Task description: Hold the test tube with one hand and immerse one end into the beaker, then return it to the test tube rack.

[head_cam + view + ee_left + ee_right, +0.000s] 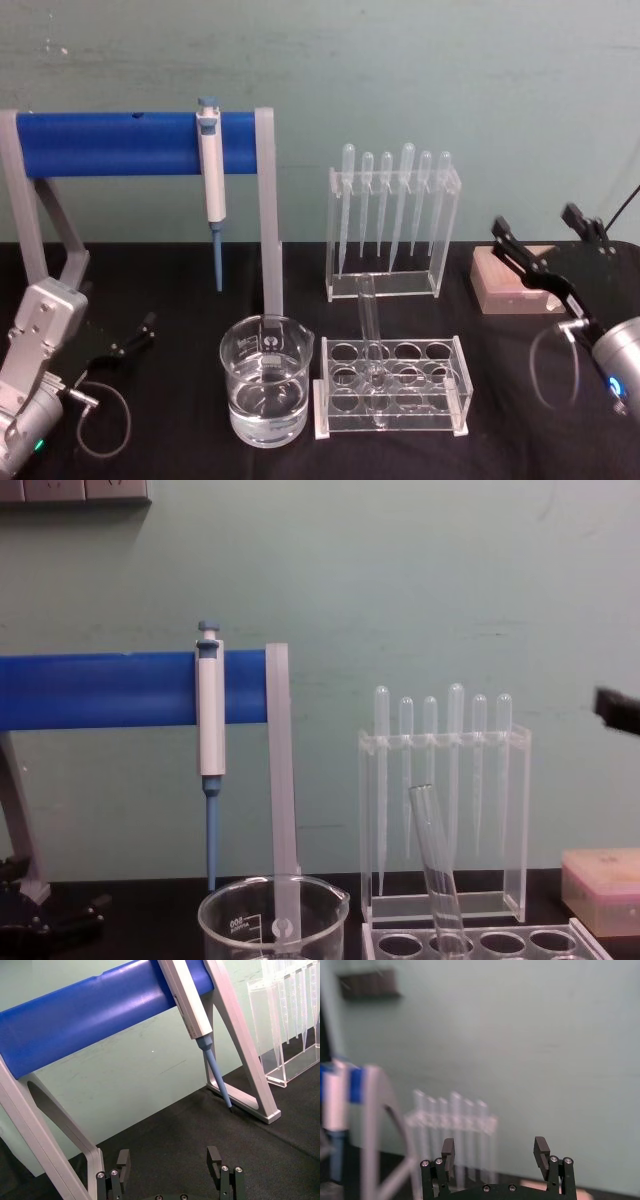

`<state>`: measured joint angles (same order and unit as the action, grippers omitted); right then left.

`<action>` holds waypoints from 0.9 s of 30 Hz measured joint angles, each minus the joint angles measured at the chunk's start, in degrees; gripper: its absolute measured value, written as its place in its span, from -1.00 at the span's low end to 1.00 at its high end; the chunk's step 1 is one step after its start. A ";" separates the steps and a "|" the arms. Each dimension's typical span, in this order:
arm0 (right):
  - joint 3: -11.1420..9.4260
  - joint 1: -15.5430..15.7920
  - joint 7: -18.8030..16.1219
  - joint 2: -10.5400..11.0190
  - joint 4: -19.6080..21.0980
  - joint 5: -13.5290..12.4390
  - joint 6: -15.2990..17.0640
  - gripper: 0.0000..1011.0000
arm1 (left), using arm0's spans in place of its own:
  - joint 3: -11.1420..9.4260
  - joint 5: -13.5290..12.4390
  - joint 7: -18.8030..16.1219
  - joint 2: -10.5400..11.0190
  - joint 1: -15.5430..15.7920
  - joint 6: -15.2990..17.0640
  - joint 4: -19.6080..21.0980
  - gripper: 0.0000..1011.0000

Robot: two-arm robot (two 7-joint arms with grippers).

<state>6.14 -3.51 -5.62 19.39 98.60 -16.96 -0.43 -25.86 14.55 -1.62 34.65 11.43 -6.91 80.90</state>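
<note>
The test tube (370, 338) (436, 868) is a slim clear glass tube that leans slightly in a clear rack (455, 415) at the table's middle. Left of the rack stands the beaker (265, 393) (272, 917), wide, with white marks and some clear liquid in it. My left gripper (135, 338) (168, 1160) rests low at the left, apart from the beaker, open and empty. My right gripper (536, 224) (494, 1153) hovers at the right, above and beyond the rack, open with nothing between its fingers.
A grey stand with a blue bar (110, 143) carries a white-and-blue pipettor (211, 165) behind the beaker. A clear holder with several plastic pipettes (392, 215) stands behind the rack. A tan block (505, 282) lies at the right under my right gripper.
</note>
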 joint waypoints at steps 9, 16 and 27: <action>1.06 -0.39 2.11 2.00 -5.19 8.00 3.97 0.99 | 0.00 0.00 0.00 0.00 0.00 0.00 0.00 0.98; 1.54 -0.58 1.83 2.30 -6.42 10.70 5.37 0.99 | 0.00 0.00 0.00 0.00 0.00 0.00 0.00 0.98; 1.56 -0.60 1.58 2.27 -6.46 10.90 5.51 0.99 | 0.00 0.00 0.00 0.00 0.01 0.00 0.00 0.98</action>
<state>7.70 -4.11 -4.03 21.66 92.13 -6.06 5.08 -25.86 14.55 -1.62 34.64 11.44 -6.91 80.90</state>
